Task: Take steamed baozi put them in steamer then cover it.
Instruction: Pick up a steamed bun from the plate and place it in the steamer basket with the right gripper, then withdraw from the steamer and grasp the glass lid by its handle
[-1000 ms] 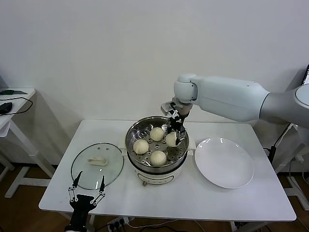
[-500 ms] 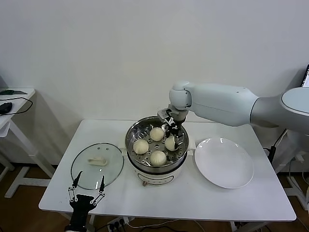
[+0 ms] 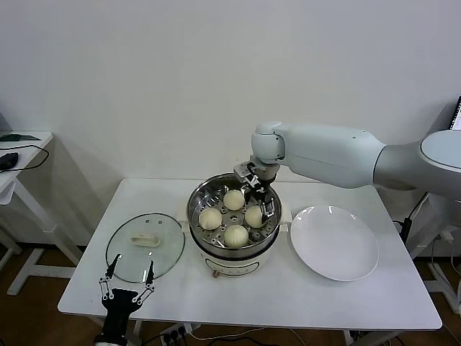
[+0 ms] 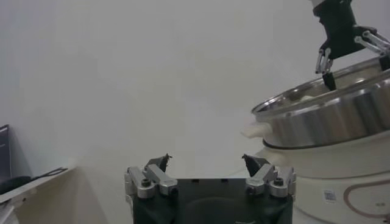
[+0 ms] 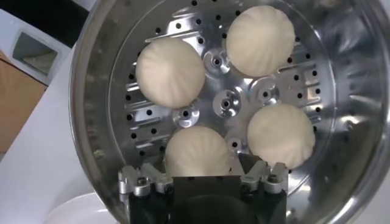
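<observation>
Several cream-white baozi lie on the perforated floor of the steel steamer (image 3: 216, 249) (image 5: 91, 122) at the table's middle. My right gripper (image 3: 258, 194) (image 5: 202, 169) hangs inside the steamer's right side, open. One baozi (image 3: 253, 215) (image 5: 198, 152) rests on the tray between its spread fingers, with a gap on each side. The others (image 5: 170, 69) (image 5: 260, 41) (image 5: 281, 135) sit around the tray's centre. The glass cover (image 3: 126, 252) with its cream handle (image 3: 144, 240) lies flat on the table left of the steamer. My left gripper (image 3: 127, 282) (image 4: 206, 161) waits open at the table's front left edge, holding nothing.
An empty white plate (image 3: 333, 241) lies right of the steamer. The steamer's cream base (image 4: 317, 176) stands to one side in the left wrist view, with the right gripper (image 4: 341, 49) above its rim. A side table with a cable (image 3: 18, 148) stands far left.
My right gripper lowered into the steamer with a baozi, then opened and let it go. The baozi now rests on the tray. The left arm barely moved.
</observation>
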`<state>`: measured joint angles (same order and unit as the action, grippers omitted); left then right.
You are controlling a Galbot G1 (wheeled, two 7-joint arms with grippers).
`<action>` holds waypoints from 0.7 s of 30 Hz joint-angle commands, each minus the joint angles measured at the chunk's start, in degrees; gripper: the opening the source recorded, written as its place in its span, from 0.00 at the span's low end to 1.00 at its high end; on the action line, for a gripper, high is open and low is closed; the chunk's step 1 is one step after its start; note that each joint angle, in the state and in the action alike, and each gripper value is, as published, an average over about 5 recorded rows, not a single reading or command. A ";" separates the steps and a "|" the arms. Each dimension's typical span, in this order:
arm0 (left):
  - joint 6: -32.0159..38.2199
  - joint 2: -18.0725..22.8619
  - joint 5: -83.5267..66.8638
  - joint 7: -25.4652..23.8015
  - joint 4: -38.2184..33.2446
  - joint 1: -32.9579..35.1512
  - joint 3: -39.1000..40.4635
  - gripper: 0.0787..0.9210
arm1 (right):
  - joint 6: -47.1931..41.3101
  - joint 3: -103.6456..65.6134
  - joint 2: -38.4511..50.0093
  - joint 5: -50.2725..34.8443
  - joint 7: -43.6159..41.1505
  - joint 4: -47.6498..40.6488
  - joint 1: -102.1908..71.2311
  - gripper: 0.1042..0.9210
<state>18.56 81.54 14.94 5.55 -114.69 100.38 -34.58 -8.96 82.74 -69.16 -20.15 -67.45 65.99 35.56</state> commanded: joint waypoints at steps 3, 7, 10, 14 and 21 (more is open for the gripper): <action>-4.10 -0.46 7.73 4.39 -0.41 -2.01 0.13 0.88 | 4.47 -10.63 15.40 -5.83 16.58 10.20 1.17 0.88; -7.69 -1.38 14.34 9.80 -0.15 -5.60 0.73 0.88 | 9.66 -15.56 22.37 -8.61 46.44 13.30 -4.24 0.88; -9.30 -2.61 18.02 10.55 0.50 -8.10 0.85 0.88 | 13.95 -25.14 26.15 -8.99 63.56 12.89 -12.66 0.88; -10.77 -4.00 23.50 10.54 3.27 -11.35 1.25 0.88 | 19.74 -44.68 29.04 -9.35 73.85 11.70 -29.04 0.88; -13.39 -4.73 35.59 10.46 7.61 -14.96 0.55 0.88 | 24.91 -79.99 28.52 -9.69 77.25 12.11 -60.97 0.88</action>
<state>9.81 78.16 32.72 13.37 -111.90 91.73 -33.56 6.14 47.11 -46.79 -27.71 -17.08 75.95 12.79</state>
